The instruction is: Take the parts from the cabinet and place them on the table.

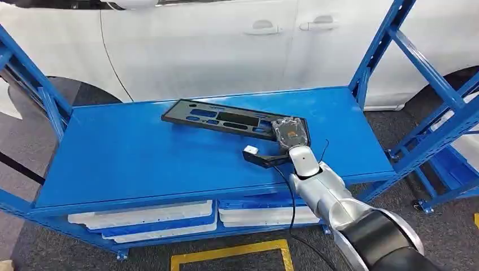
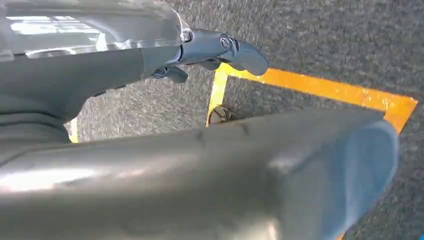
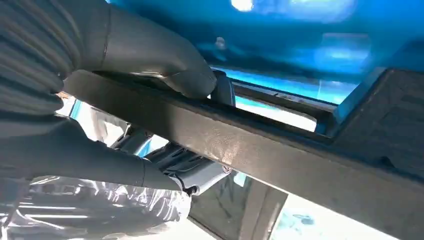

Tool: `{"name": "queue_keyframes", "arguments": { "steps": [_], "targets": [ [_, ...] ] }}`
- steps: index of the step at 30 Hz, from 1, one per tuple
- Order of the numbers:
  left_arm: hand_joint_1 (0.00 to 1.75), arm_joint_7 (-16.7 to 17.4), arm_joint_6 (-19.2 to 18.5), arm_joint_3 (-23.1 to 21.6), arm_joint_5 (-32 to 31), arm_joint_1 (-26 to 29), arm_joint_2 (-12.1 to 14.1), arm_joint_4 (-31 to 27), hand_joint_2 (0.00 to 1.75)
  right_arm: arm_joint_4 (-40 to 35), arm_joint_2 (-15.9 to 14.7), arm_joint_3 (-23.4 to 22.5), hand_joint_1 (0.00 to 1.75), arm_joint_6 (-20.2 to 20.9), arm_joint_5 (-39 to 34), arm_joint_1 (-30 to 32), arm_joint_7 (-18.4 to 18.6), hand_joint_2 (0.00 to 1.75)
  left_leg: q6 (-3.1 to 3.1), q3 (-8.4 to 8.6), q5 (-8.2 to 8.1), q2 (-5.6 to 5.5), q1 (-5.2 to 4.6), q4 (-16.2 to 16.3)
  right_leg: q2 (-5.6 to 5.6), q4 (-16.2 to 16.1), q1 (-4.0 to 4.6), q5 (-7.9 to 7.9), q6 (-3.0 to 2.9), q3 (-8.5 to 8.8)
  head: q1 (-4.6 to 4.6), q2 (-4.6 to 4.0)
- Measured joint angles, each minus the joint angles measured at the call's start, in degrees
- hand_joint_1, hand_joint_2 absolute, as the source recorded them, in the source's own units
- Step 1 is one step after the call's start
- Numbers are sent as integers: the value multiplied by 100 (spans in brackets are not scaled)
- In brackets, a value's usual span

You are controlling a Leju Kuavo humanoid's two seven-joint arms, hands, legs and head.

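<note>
A long black plastic panel (image 1: 226,119) with several cut-outs is held up over the top board of the blue cabinet (image 1: 141,152). My right hand (image 1: 290,134) is at the panel's right end and grips it. In the right wrist view the thumb (image 3: 165,65) presses on one side of the panel's edge (image 3: 300,160), and the darker fingers (image 3: 190,170) curl under the other side. My left hand (image 2: 220,50) hangs over the grey floor, fingers loosely extended and holding nothing.
White trays (image 1: 141,217) lie on the lower shelf. A white car (image 1: 226,45) stands right behind the cabinet. Blue uprights and braces (image 1: 395,51) rise at the right, and another upright (image 1: 34,84) at the left. Yellow floor tape (image 1: 237,251) runs in front.
</note>
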Motion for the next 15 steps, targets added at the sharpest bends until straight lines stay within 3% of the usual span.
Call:
{"name": "queue_keyframes", "arguments": {
  "steps": [2,3,4,5,6,8,9,10,12,13,14,15],
  "targets": [
    [0,-20,0,0,2,3,0,0,0,-9,15,-11,175,-41,11,-4,-54,175,-66,20,-3,0,6,-31,8,3,20,-9,-66,-6,0,0],
    [0,-50,2,2,9,-3,2,0,0,-35,44,-22,175,-61,28,-3,-92,175,-111,23,-32,0,8,-15,-1,-56,-26,20,-119,26,0,0],
    [0,-103,-2,0,11,-1,2,0,0,-44,48,-44,175,-70,48,-5,-103,175,-135,-3,-104,14,24,73,-6,-77,-35,30,-139,46,0,0],
    [0,-186,-35,0,11,-1,-2,0,0,-52,66,-70,175,-79,74,-13,-107,175,-153,-153,-332,15,25,413,-13,-81,-39,25,-190,45,0,0],
    [0,-268,-61,0,9,1,-4,0,175,-52,98,-83,175,-79,79,-6,-116,175,-172,-365,-562,15,34,882,-12,-81,-32,23,-194,45,0,0],
    [0,-435,-109,0,11,10,-7,0,175,-52,131,-103,175,-81,81,14,-140,175,-207,-760,-835,15,38,1691,-8,-74,-19,15,-206,45,0,0],
    [0,-531,-122,0,13,13,-7,0,175,-52,138,-125,175,-81,81,15,-164,175,-212,-826,-803,15,41,1792,-7,-70,-18,13,-207,48,0,0],
    [0,-583,-122,0,7,14,-4,0,175,-52,140,-148,175,-79,85,19,-194,175,-210,-763,-640,16,45,1620,-6,-67,-18,6,-206,56,0,0],
    [0,-638,-127,0,-18,13,-4,0,175,-57,157,-190,175,-81,83,18,-245,175,-188,-313,-81,18,56,627,10,-51,-21,-14,-178,78,0,0],
    [0,-649,-127,0,-24,12,-4,0,175,-72,175,-216,175,-90,63,18,-284,175,-166,-105,92,22,57,129,18,-35,-19,-32,-152,75,0,0],
    [0,-653,-120,0,-30,8,-4,0,175,-79,188,-262,175,-109,17,15,-337,175,-145,-39,2,14,21,33,24,-7,25,-39,-125,47,0,0],
    [0,-662,-122,-2,-59,2,-4,0,175,-94,194,-312,175,-144,-72,19,-436,175,-98,-61,23,6,20,40,34,-7,16,-22,-96,28,0,0]
  ]
}}
